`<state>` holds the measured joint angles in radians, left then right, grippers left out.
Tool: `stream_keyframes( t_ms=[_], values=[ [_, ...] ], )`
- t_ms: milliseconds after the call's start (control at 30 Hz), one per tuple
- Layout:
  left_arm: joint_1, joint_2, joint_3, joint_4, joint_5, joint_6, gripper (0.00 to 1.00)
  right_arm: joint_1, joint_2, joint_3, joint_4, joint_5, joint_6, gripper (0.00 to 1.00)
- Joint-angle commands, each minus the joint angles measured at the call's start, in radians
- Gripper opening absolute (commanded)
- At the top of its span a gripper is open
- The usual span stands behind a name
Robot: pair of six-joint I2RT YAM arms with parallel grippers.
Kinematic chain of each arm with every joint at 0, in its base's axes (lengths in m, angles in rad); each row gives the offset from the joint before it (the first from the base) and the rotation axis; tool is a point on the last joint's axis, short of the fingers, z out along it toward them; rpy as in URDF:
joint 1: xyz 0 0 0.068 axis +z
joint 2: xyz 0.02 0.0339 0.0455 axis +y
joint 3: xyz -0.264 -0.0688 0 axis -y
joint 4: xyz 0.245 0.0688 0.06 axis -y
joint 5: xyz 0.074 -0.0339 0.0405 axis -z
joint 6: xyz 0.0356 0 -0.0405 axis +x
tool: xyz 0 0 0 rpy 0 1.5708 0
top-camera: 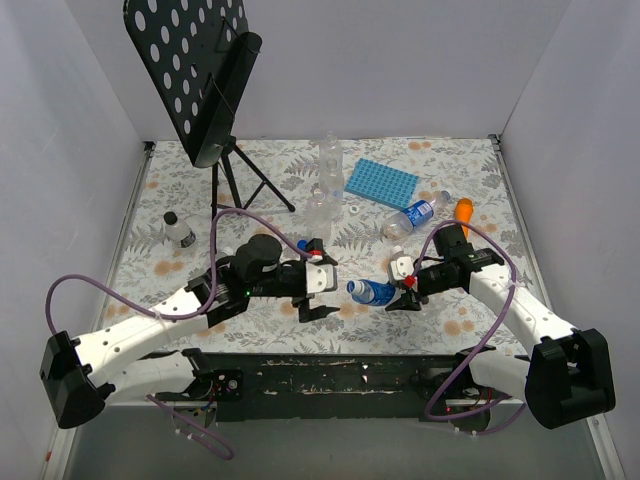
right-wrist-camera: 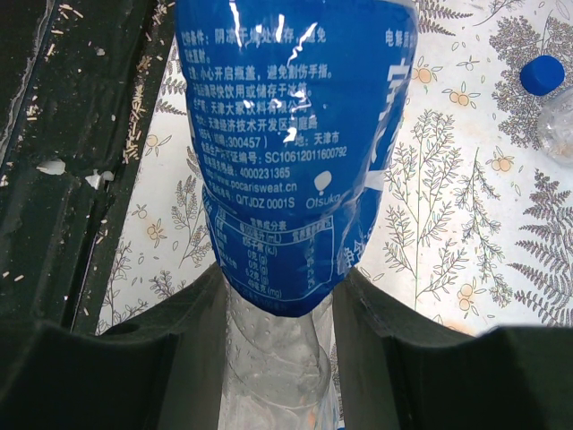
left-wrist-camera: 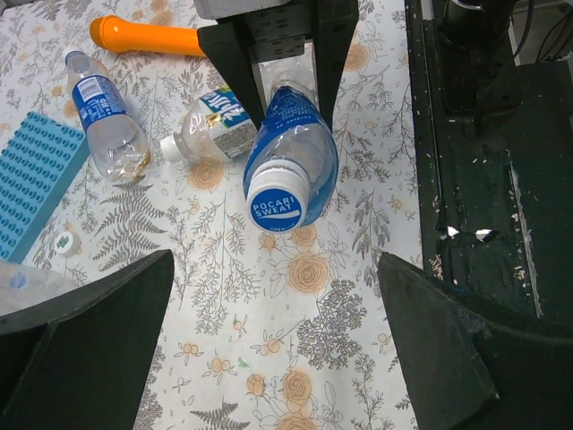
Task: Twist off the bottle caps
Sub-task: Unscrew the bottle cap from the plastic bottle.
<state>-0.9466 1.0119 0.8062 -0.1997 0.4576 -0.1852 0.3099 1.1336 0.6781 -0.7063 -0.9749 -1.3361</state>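
Between the wide-apart fingers of our left gripper (left-wrist-camera: pixel 275 269) and the capped end of the bottle (left-wrist-camera: pixel 291 157) clamped in our right gripper (left-wrist-camera: pixel 292 103), we see only bare tablecloth (left-wrist-camera: pixel 269 358). Beyond it the way is crowded: two more bottles (left-wrist-camera: pixel 107 121) lying down, an orange stick (left-wrist-camera: pixel 143 38) and a blue tray (left-wrist-camera: pixel 36 179). The music stand (top-camera: pixel 215 90) blocks our far left.

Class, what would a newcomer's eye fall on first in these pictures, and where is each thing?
First the blue-labelled bottle, held centre-front by the right gripper, its cap pointing at the open left gripper. Then the black perforated music stand at the back left, and the blue tray further back, right of centre.
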Motion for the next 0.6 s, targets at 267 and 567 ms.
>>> stream_keyframes(
  t_ms=[267,567],
  values=[
    [0.0,0.036,0.051,0.039,0.024,0.038,0.98,0.003,0.0,0.014,-0.013,-0.024,-0.015,0.17],
    [0.0,0.07,0.073,0.029,0.03,0.064,0.98,0.003,0.002,0.014,-0.016,-0.025,-0.017,0.17]
  ],
)
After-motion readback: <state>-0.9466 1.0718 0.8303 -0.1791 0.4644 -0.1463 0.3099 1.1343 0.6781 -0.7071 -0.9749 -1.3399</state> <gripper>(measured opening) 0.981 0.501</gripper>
